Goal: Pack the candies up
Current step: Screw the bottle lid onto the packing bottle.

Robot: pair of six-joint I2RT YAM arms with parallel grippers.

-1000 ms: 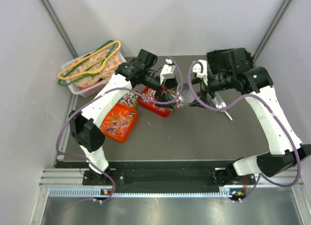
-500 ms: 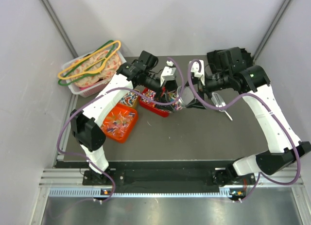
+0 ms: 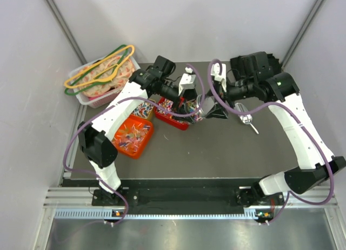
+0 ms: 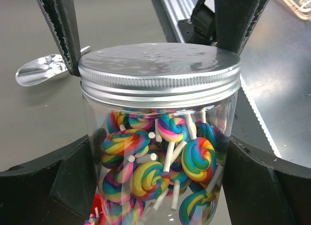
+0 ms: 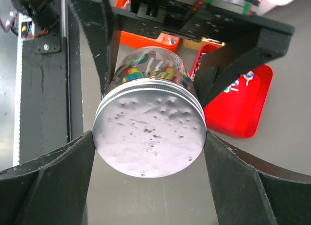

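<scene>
While the left gripper [image 4: 160,180] clamps the clear jar [image 5: 148,64] by its sides, the right gripper [image 5: 149,139] presses its fingers against opposite edges of the silver lid [image 4: 158,60], which sits on the jar. Rainbow-swirl candies [image 4: 146,174] on white sticks fill the jar, which is held above the table, just beside the red tray [image 3: 174,119]. More candies lie loose in the orange tray [image 3: 141,147], to the left of the red one.
</scene>
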